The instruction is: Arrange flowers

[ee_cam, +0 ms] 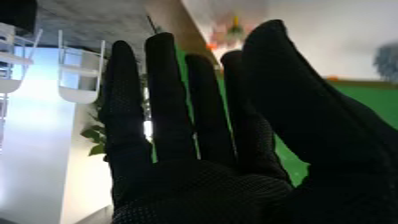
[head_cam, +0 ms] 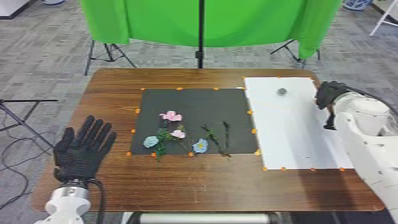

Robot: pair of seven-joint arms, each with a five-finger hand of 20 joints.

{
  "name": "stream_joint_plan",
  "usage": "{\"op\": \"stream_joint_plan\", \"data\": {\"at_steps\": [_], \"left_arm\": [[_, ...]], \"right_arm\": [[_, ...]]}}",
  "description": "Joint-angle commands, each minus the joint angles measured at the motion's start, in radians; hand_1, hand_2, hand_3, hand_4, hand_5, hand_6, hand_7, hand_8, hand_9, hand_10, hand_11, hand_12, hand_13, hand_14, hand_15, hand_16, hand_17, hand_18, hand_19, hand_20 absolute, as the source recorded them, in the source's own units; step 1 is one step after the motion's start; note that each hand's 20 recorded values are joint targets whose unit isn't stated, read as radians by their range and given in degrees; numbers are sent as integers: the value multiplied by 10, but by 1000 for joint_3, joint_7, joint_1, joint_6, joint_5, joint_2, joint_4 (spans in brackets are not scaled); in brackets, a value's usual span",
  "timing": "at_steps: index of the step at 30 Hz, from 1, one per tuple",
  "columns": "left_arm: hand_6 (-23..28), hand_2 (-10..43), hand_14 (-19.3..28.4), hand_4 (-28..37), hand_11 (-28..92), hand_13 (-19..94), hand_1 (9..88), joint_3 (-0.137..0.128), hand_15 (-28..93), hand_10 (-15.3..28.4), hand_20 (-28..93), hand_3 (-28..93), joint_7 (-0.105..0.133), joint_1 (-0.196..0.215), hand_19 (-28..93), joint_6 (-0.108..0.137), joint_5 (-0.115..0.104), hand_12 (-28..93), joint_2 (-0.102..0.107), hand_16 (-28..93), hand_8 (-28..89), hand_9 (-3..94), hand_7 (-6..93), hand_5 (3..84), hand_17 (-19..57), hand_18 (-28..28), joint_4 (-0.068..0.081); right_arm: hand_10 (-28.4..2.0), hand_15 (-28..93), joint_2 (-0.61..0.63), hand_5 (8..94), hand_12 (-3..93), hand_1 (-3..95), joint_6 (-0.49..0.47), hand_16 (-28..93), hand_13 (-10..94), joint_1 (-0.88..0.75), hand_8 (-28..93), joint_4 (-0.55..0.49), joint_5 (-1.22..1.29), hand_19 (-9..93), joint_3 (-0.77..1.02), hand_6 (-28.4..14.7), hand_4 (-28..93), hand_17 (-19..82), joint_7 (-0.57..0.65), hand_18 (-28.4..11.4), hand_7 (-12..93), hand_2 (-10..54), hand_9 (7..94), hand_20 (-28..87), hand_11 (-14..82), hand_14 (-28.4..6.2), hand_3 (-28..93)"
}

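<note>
Ideally, my empty right hand [head_cam: 330, 95], fingers straight beside the white sheet [head_cam: 289, 125], should reach left to the small grey thing on the sheet and pinch it lightly, without crushing it.

Pink flowers [head_cam: 171, 116] and pale blue flowers [head_cam: 150, 141] are contrasting with the dark grey mat [head_cam: 191, 102].
Right of the black left hand [head_cam: 78, 157], brown wood grain is patterning the table [head_cam: 111, 100]; beside the black right hand [head_cam: 330, 92], the sheet [head_cam: 289, 130] is showing white.
</note>
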Motion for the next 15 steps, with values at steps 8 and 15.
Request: {"op": "stream_joint_plan", "data": {"at_steps": [8,15], "left_arm": [[102,90,158,-283,194,256,297,21,323,154,109,789,-28,-6,327,-15,1,104,-12,-63,-87,366,109,449,-82,133,14],[102,90,158,-283,196,257,298,14,324,154,109,787,-27,5,329,-15,-3,104,-15,-65,-88,368,109,450,-82,134,8]], "right_arm": [[-81,248,-46,729,208,629,270,294,658,-44,-65,72,-68,708,-72,39,-283,272,-59,-179,220,-95,762,299,98,-58,578],[-83,236,-8,809,339,617,423,394,716,-88,-27,-36,-25,723,-86,35,-283,288,-107,-180,277,-95,882,319,63,-40,657]]}}
